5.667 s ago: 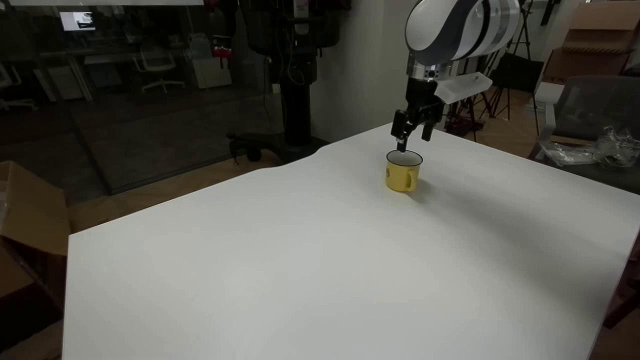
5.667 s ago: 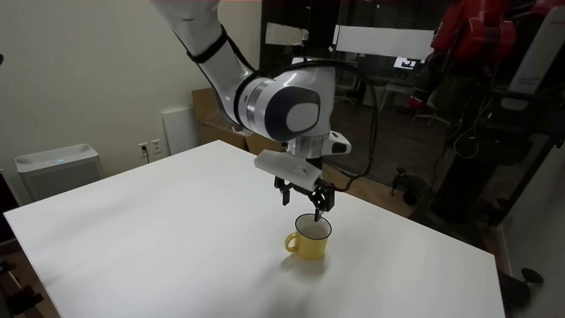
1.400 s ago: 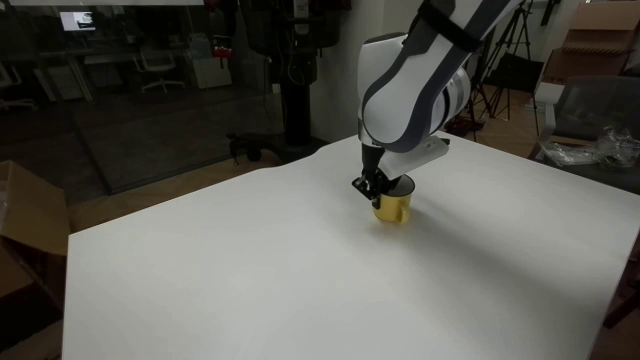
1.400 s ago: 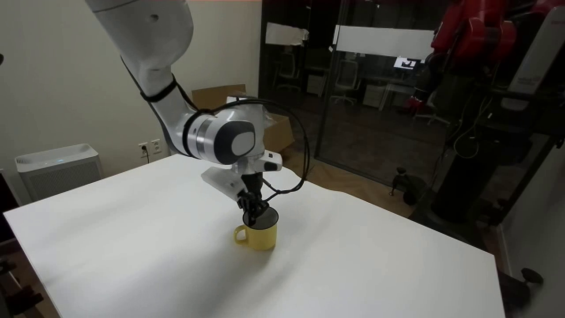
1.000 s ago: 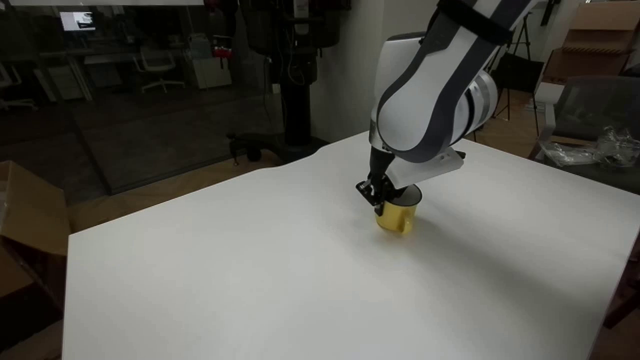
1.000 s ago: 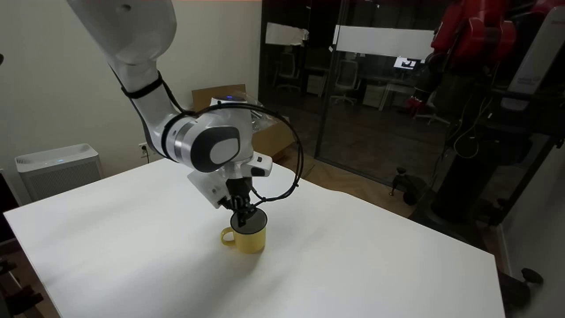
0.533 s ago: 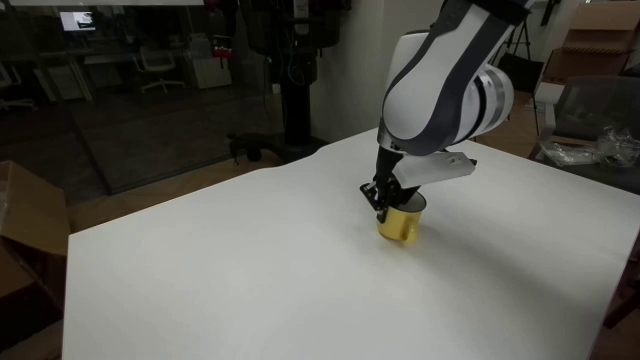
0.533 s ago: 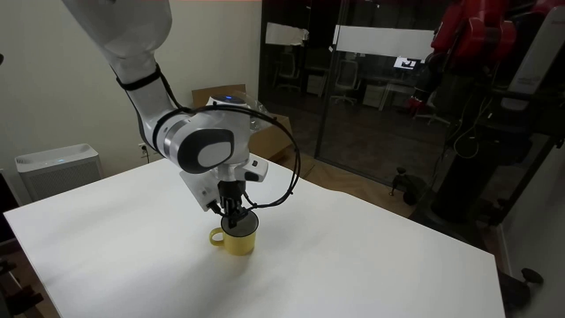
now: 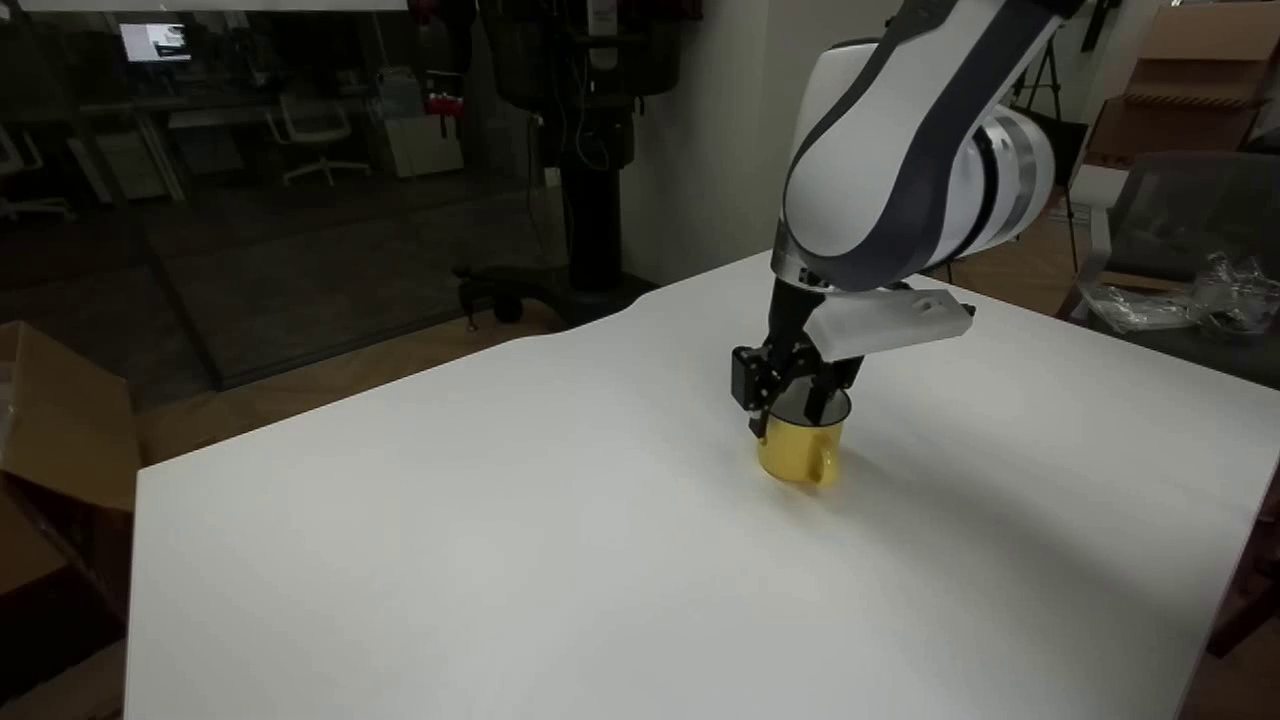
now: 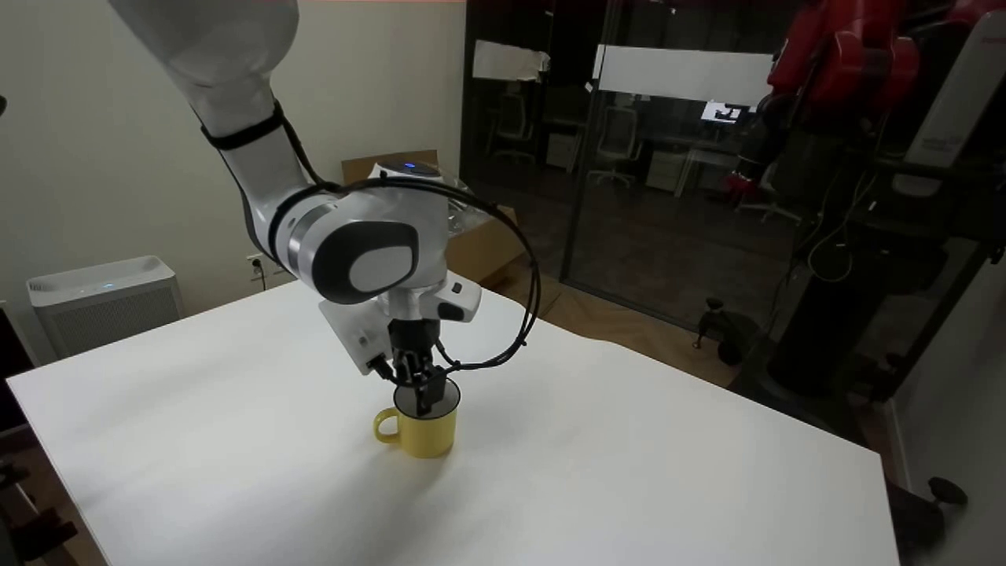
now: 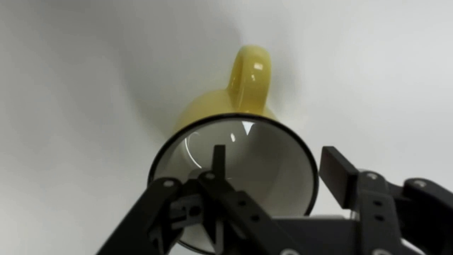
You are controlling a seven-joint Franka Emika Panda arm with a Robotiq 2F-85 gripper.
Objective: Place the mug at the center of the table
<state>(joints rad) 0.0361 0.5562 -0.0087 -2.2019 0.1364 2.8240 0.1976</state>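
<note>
The yellow mug stands upright on the white table, appearing to rest on its base. It also shows in an exterior view, its handle pointing left there. My gripper is low at the mug's rim. In the wrist view my gripper is open. One of its fingers is over the inside of the mug. The other finger is just outside the dark rim, with a gap between the pads and the wall. The handle points up in that view.
A cardboard box stands beside the table's left edge in an exterior view. A chair with plastic wrap is beyond the right edge. An air purifier stands by the wall, and a black stand is past the table's edge.
The mug was carried across the table, gripped by its wall. In the last half second the fingers have spread apart and the mug, slightly tilted before, now stands level.
</note>
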